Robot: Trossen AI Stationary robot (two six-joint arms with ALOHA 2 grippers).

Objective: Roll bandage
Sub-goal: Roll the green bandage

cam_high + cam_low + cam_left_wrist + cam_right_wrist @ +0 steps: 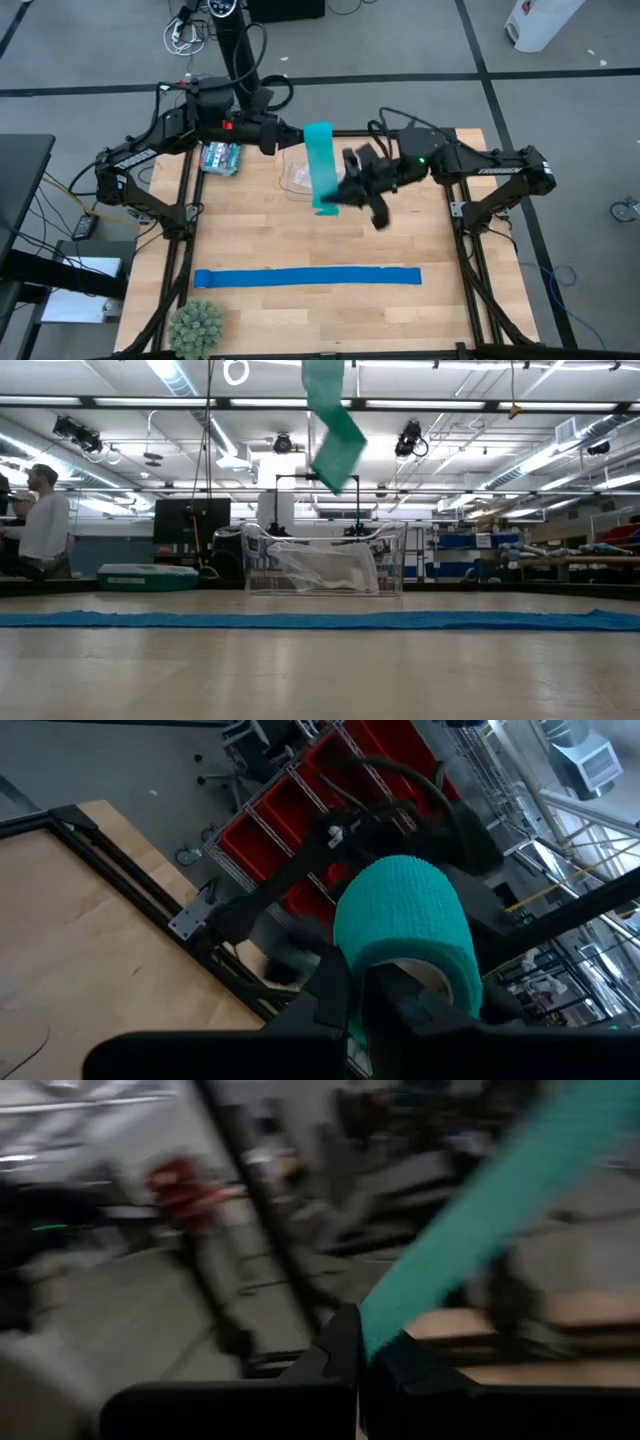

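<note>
My left hand (365,995) pinches the bandage (320,165) where many turns are rolled; my right hand (362,1342) clamps its tail, stretched between us. Most winding is done.

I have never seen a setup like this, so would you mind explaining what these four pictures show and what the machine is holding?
It is a robot with two dark arms at a wooden table. One picture looks straight down, one looks level across the tabletop, and two come from cameras on the wrists. The left end effector is shut on the rolled end of the teal bandage, and the right end effector is shut on its loose end, so the strip hangs in the air between them. On the table lie a blue strip, a clear container, a small packet and a spiky green ball.
</note>
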